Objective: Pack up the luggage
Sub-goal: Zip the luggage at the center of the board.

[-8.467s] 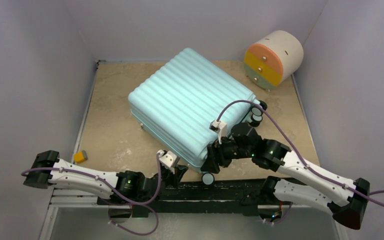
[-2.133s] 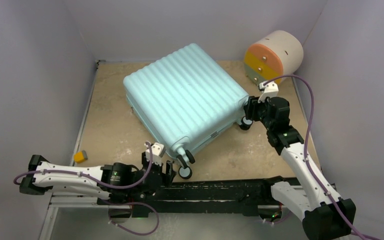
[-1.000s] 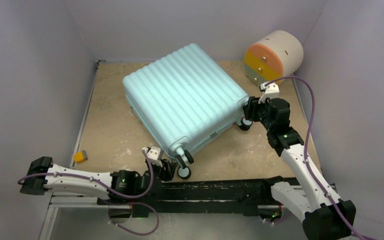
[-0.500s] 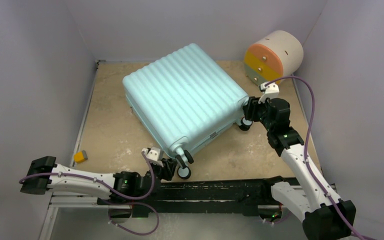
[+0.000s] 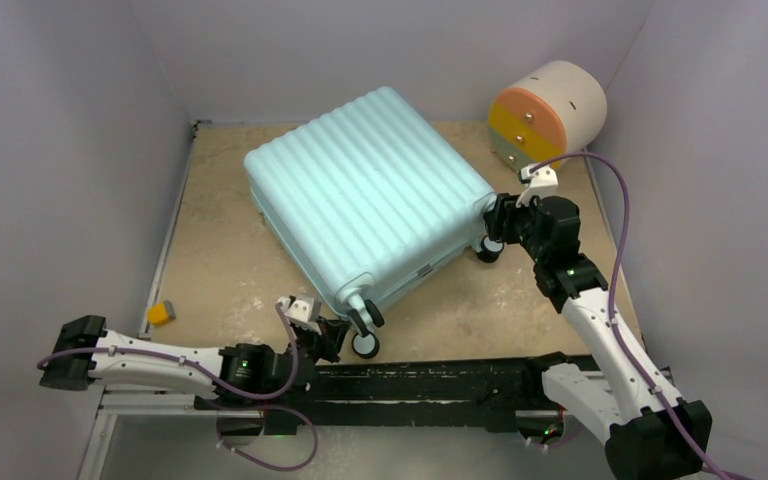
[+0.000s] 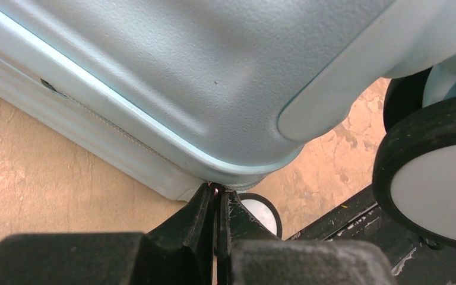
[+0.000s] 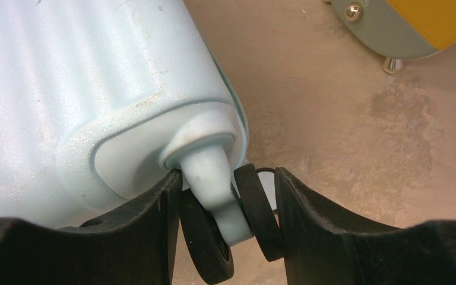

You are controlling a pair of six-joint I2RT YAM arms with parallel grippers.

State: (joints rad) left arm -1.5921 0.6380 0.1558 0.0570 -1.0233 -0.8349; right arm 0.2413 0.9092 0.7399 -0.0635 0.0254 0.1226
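Note:
The luggage point(image 5: 370, 190) lies closed on the table, ribbed shell up, one wheeled corner toward me. My left gripper point(image 5: 328, 332) is at that near corner, beside the wheels point(image 5: 365, 345). In the left wrist view its fingers are shut point(image 6: 217, 191), the tips pinching something small at the luggage's point(image 6: 202, 77) zip seam, apparently the zip pull. My right gripper point(image 5: 493, 228) is at the luggage's right corner. In the right wrist view point(image 7: 228, 178) its fingers clasp the twin black wheel point(image 7: 255, 208) under the shell point(image 7: 65, 89).
A round cream drawer unit point(image 5: 545, 115) with orange, yellow and green fronts lies at the back right, also in the right wrist view point(image 7: 415, 24). A small orange-yellow block point(image 5: 161, 313) sits near the left wall. A black rail point(image 5: 440, 375) runs along the near edge.
The luggage has turned since the oldest frame and the right arm went to its right wheel. In the last second my left gripper closed in on the near corner; the luggage shifted slightly left.

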